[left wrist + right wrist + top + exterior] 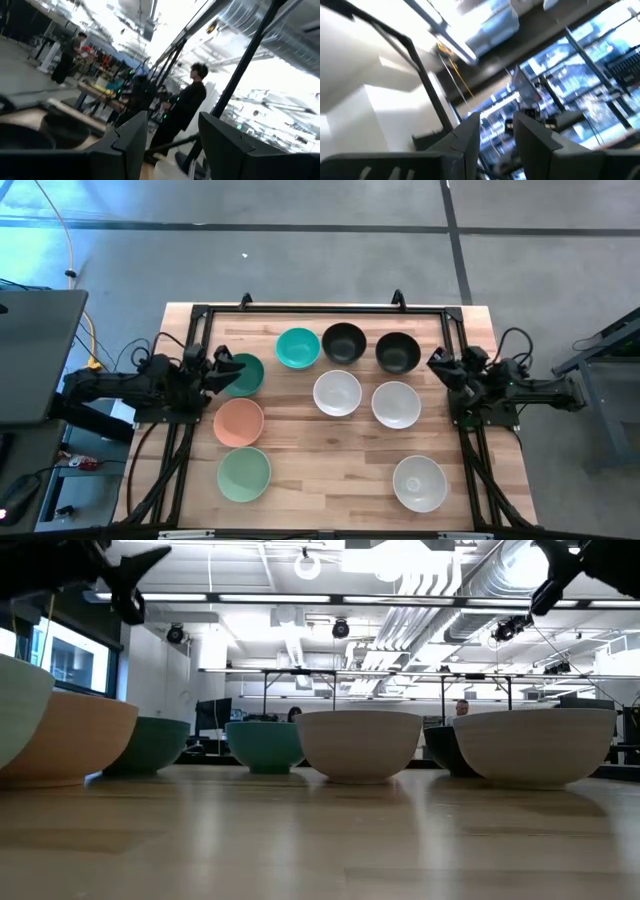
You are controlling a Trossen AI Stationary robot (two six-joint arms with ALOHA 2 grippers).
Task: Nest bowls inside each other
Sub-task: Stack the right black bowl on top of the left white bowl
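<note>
Nine bowls stand upright on their bases on the wooden table, none nested. Dark green (243,374), teal (297,348) and two black bowls (344,343) (397,352) form the far row. Two white ones (337,393) (396,404) sit mid-table, with peach (239,421) and mint (244,474) at the left and a third white bowl (419,483) at the near right. My left gripper (222,366) is open, raised above the dark green bowl's left rim. My right gripper (438,364) is open, raised by the table's right side, right of the black bowl.
A black metal frame (320,308) runs along the table's far edge and down both sides. Bare wood (330,470) lies between the mint bowl and the near white bowl. In the low view both grippers (130,580) (555,580) hang well above the bowl rims. People stand in the room beyond.
</note>
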